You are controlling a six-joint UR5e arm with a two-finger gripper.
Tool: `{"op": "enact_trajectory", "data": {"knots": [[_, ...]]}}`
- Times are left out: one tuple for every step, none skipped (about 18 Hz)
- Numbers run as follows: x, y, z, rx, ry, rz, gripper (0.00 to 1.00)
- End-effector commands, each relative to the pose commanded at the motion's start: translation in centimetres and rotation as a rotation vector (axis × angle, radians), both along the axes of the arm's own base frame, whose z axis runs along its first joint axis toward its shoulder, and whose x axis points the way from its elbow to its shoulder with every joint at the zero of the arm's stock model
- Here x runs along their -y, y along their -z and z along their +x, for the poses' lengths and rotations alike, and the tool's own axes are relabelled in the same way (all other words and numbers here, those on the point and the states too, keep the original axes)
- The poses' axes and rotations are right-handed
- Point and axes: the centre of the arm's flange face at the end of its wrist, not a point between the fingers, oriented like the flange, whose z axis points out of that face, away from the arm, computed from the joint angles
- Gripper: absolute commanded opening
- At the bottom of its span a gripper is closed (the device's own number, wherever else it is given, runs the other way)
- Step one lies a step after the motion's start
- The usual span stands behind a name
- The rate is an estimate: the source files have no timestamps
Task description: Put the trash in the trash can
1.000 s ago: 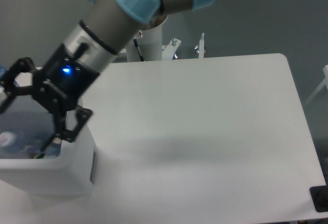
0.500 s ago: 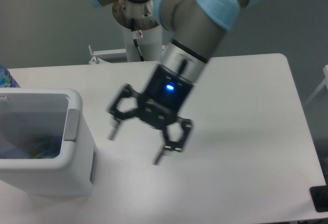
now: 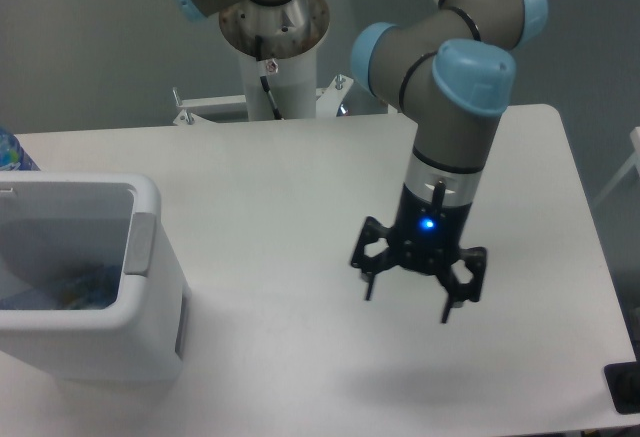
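Note:
The trash can (image 3: 150, 297) is a white boxy bin at the left edge of the table, with a grey handle plate on its right wall. Inside it lies bluish trash (image 3: 70, 287), blurred and partly hidden by the rim. My gripper (image 3: 408, 306) hangs open and empty above the table's right half, well to the right of the bin, fingers pointing down. A blue light glows on its wrist.
The white table (image 3: 300, 197) runs from the bin to a rounded right edge. The arm's white base column (image 3: 275, 67) stands behind the table's far edge. A blue object (image 3: 10, 152) peeks in at the left border. A dark corner piece (image 3: 622, 387) sits at lower right.
My gripper was over the bin's opening a second ago, then swung right across the table and now hangs open over its right half. The bin's inside is uncovered again.

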Motion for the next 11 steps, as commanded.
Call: {"op": "enact_trajectory", "data": {"knots": [[0.1, 0.5, 0.1, -0.004, 0.031, -0.012, 1.0], [0.2, 0.9, 0.3, -0.012, 0.073, -0.026, 1.0], [0.5, 1.4, 0.6, -0.023, 0.111, -0.049, 1.0], [0.9, 1.6, 0.8, -0.041, 0.139, -0.08, 1.0], [1.3, 2.1, 0.8, -0.059, 0.162, -0.119, 1.0], [1.6, 2.4, 1.0, -0.072, 0.181, -0.148, 1.0], [1.9, 2.5, 1.1, -0.081, 0.19, -0.171, 1.0], [2.0, 2.6, 1.1, -0.086, 0.197, -0.181, 1.0], [2.0, 2.7, 1.1, -0.087, 0.202, -0.184, 1.0], [2.1, 2.8, 1.1, -0.086, 0.21, -0.187, 1.0], [2.1, 3.1, 1.2, -0.083, 0.211, -0.19, 1.0]]}}
